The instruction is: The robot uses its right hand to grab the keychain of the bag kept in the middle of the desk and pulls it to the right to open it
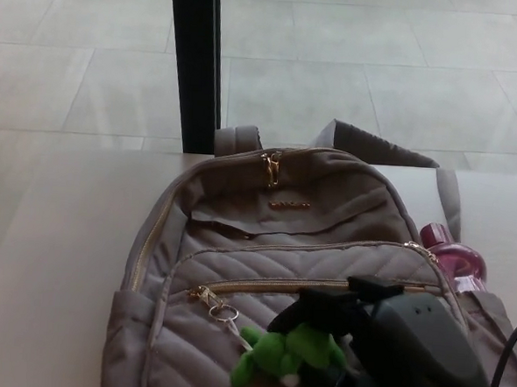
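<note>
Bag [277, 247]: taupe-grey quilted backpack w/ gold zips, lying flat on its back, centre to lower frame, top end pointing to upper frame, straps showing behind top edge. Front-pocket zip runs left-right across lower centre, looks closed, puller at its left end. Keychain [286, 353]: green plush toy on a metal ring + short chain hooked to that puller, lying on bag front, bottom centre.
</note>
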Robot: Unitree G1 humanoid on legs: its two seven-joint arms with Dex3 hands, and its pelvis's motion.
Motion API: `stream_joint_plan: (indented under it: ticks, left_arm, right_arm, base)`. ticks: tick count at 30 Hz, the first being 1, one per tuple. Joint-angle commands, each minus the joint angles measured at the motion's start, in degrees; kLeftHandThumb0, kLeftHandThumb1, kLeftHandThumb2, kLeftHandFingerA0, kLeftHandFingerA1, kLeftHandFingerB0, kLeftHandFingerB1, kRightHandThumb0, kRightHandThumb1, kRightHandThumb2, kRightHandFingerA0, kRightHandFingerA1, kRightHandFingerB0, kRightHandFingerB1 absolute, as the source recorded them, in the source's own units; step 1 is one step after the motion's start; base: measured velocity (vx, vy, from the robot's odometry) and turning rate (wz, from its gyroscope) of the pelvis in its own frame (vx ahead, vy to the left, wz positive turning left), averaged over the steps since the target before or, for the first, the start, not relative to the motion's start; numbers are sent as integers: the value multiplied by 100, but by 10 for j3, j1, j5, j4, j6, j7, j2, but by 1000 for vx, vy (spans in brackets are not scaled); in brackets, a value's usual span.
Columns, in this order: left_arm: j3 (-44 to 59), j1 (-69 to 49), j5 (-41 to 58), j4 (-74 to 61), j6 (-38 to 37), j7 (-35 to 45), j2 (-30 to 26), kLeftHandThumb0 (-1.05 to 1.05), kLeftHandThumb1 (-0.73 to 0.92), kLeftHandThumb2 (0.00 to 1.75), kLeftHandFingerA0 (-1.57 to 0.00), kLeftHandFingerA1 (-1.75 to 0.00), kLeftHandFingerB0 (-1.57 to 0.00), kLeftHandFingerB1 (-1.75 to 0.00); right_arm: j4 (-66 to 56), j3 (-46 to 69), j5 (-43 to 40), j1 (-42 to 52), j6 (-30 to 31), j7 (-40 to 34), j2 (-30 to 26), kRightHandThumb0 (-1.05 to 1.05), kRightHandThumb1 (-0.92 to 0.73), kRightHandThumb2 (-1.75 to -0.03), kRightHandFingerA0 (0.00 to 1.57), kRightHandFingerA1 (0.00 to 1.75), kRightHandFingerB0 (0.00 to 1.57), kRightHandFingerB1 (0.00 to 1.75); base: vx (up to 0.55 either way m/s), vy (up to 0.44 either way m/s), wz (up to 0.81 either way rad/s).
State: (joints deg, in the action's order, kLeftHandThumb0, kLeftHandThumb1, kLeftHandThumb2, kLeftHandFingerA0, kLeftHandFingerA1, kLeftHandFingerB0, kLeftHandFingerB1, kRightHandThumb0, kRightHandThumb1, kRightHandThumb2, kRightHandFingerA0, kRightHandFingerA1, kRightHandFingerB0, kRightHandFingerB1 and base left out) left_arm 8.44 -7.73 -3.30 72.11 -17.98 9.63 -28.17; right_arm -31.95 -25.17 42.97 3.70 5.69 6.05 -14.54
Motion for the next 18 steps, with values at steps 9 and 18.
stream_joint_plan:
  ticks: [9, 18]
  left_arm:
    - [9, -3, 5, -2, -12, -1, 3, -89, 79, 92, -65, -65, -49, -54]
    - [12, -8, 5, -11, -10, 4, 1, -85, 92, 76, -64, -61, -52, -49]
  right_arm:
    - [10, -19, 17, 13, 26, 36, 15, -36, -59, -112, 109, 175, 88, 143]
    - [8, -10, 69, -31, 67, 58, 36, -34, -56, -125, 102, 175, 75, 164]
  base:
    - [0, 0, 0]
    - [0, 0, 0]
